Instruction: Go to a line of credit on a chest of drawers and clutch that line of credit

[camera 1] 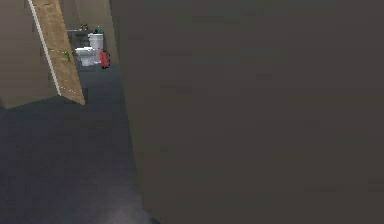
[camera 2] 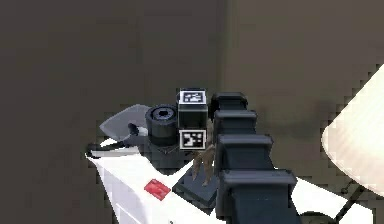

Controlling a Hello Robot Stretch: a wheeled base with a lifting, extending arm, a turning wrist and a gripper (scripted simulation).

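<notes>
Directly ahead a wall (camera 1: 250, 110) blocks; claw (camera 2: 108, 148) by white top (camera 2: 125, 195), cannot tell its hold; lampshade (camera 2: 355, 140) nearby.

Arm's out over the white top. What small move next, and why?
Probably retract the arm slightly: the gripper lies farther out than the small flat red thing, likely the card, on the white top.
</notes>
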